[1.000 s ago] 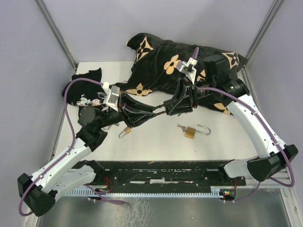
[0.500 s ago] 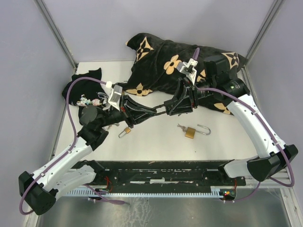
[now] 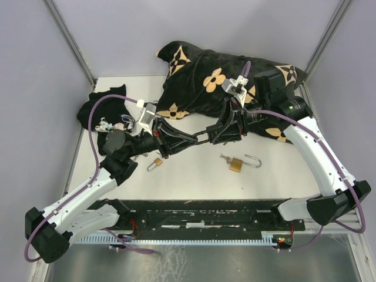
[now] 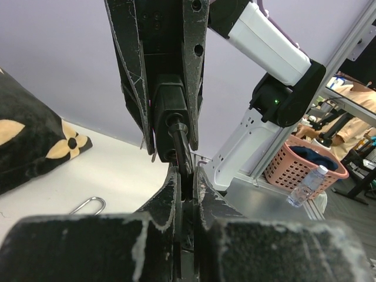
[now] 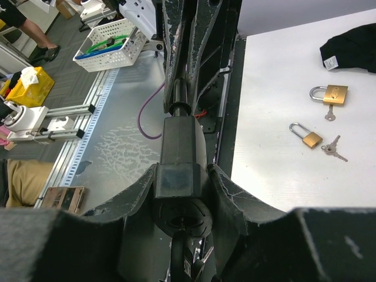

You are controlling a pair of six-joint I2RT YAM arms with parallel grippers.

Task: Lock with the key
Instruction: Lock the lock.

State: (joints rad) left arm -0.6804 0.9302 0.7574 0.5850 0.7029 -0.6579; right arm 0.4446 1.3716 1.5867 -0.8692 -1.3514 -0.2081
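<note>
The left gripper (image 4: 187,176) has just closed tight on the shackle of the lock (image 4: 170,108) that the right gripper (image 5: 180,176) clamps aloft.

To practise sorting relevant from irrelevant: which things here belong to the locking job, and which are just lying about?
Job: black lock, key, left claw, right claw.
Lying about: open brass padlock, small brass padlock, cushion, black cloth.
</note>
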